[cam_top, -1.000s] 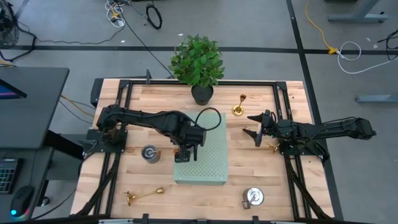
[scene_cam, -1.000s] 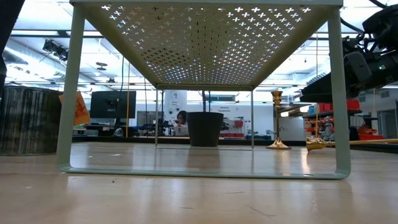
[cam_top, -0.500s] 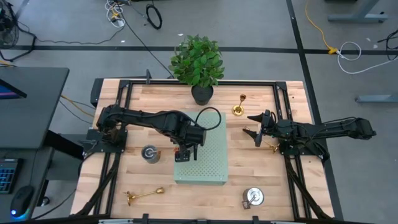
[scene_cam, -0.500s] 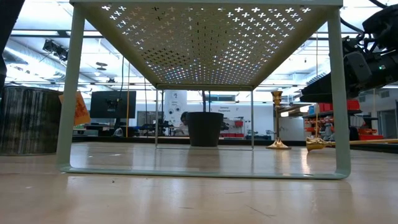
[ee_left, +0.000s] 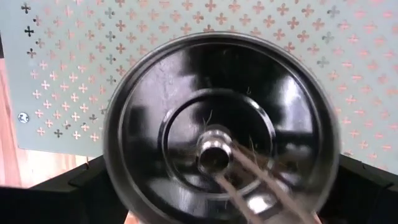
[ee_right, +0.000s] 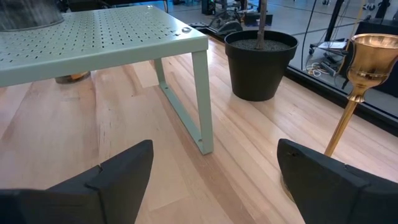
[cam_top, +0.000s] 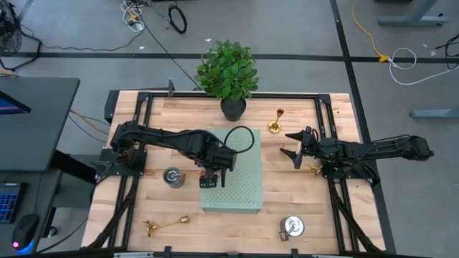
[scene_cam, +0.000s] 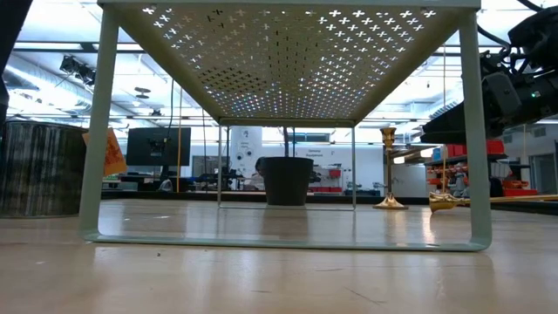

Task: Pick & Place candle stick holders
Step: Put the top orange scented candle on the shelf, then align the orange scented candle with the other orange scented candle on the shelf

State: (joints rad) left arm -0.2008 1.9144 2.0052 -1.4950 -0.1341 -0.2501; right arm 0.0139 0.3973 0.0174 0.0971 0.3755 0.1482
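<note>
On the green perforated board (cam_top: 237, 179), the left claw (cam_top: 209, 177) grips a silver holder (ee_left: 221, 127) (right claw (cam_top: 292, 145) gapes empty).

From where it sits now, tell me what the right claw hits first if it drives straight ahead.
Probably the near leg of the green perforated board, a short way ahead. Farther on stand the black pot and, off to one side, the gold candle stick holder; depth is unclear.
</note>
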